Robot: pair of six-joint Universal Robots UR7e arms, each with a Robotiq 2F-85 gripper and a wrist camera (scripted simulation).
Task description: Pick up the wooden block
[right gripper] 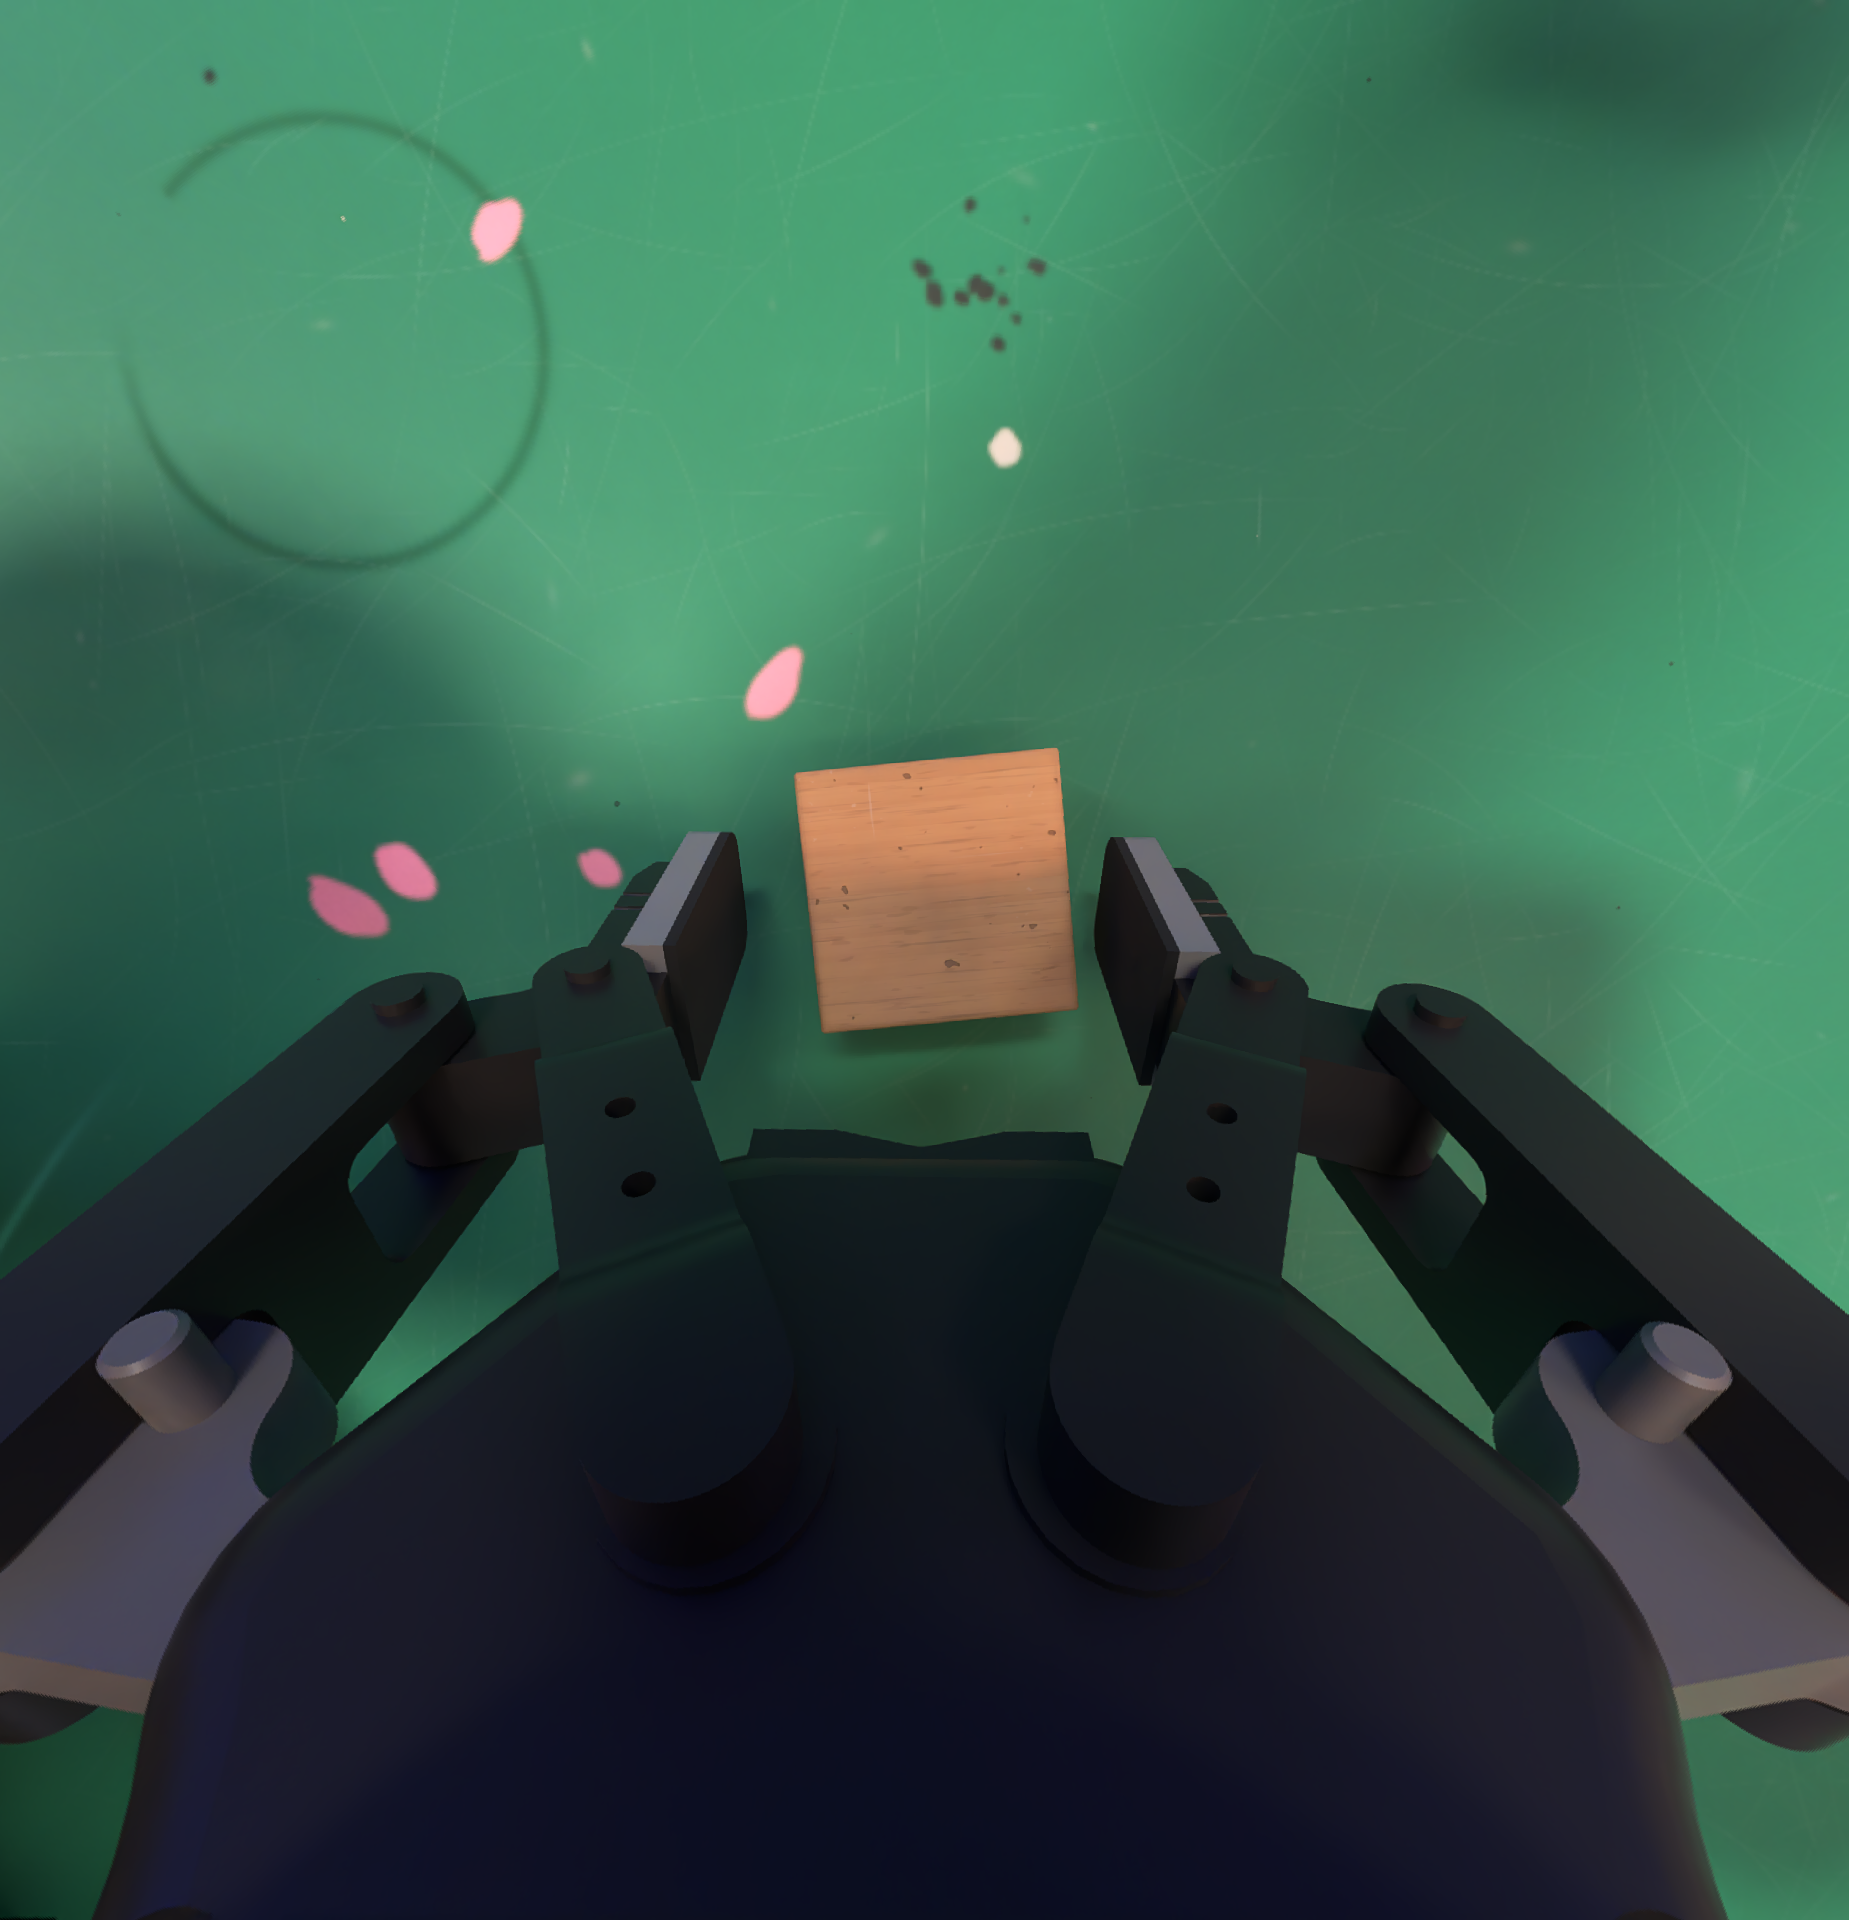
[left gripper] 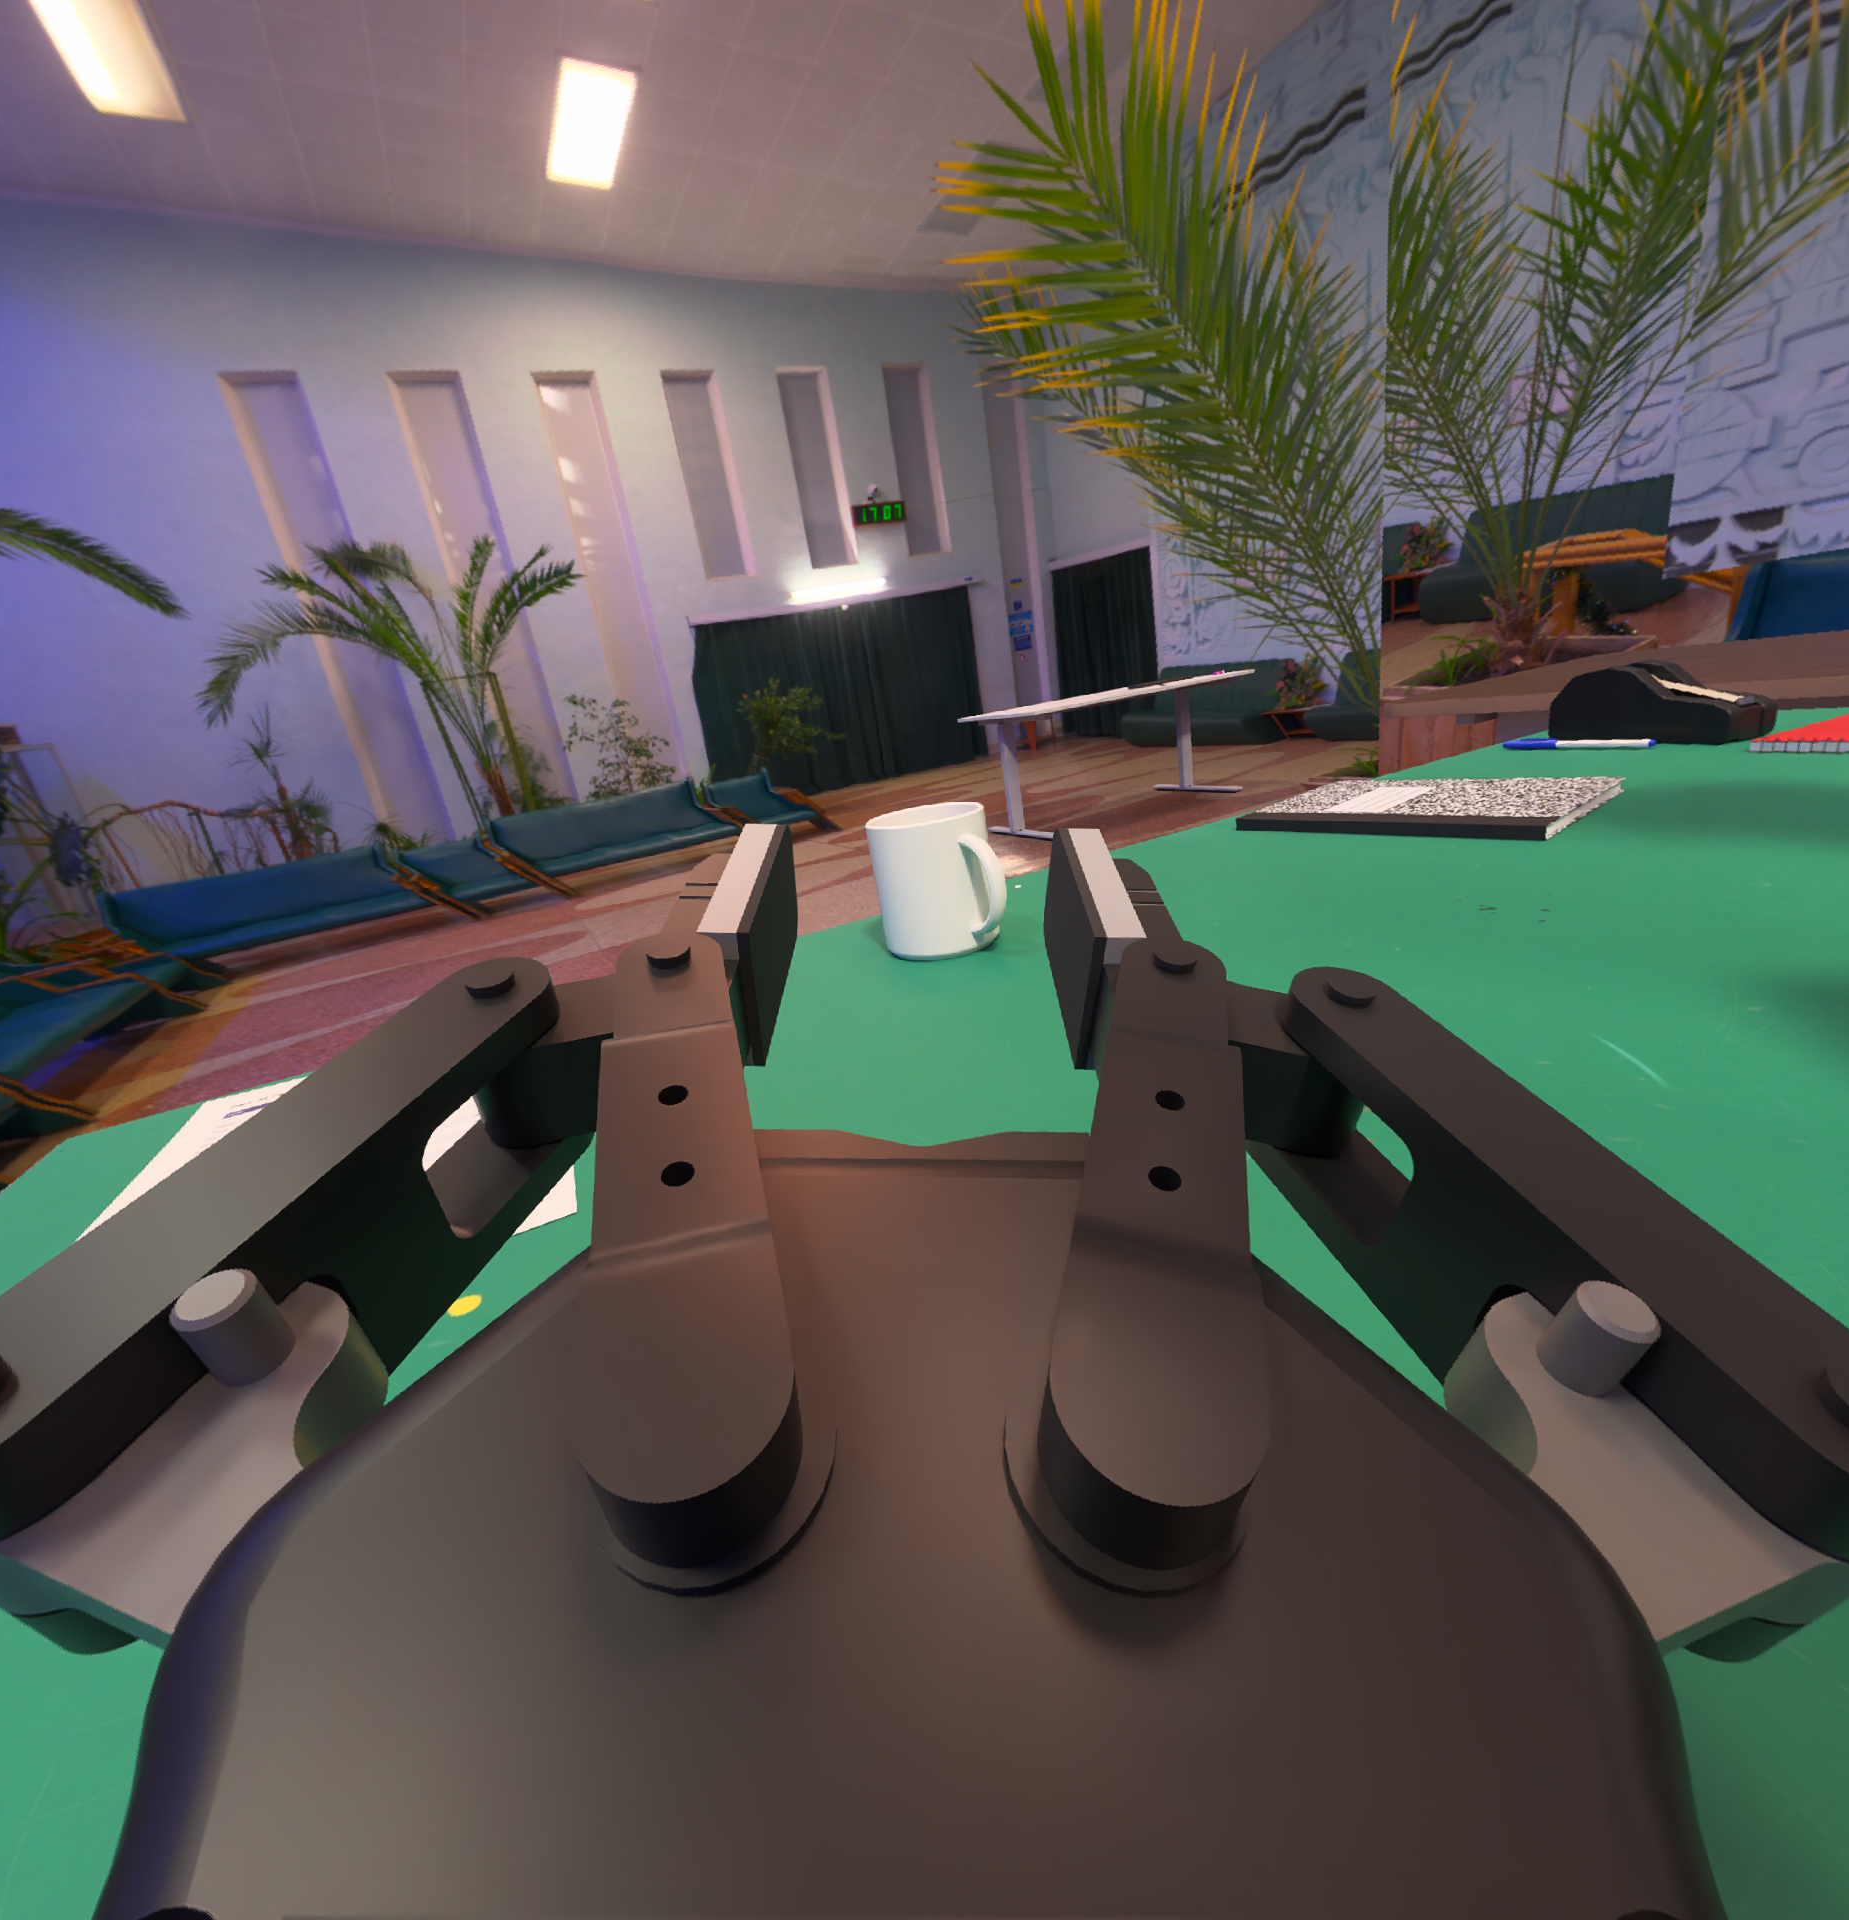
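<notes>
The wooden block is a light brown cube resting on the green table. In the right wrist view it sits between the two fingers of my right gripper. The jaws are open, with a narrow gap on each side of the block, and the pads do not touch it. The gripper points down at the table from above. My left gripper is open and empty, held low over the green table and pointing out toward the room. The block does not show in the left wrist view.
A white mug stands ahead of the left gripper near the table edge. A speckled notebook, a blue pen, a black tape dispenser and a red notebook lie at the right. A paper sheet lies at the left.
</notes>
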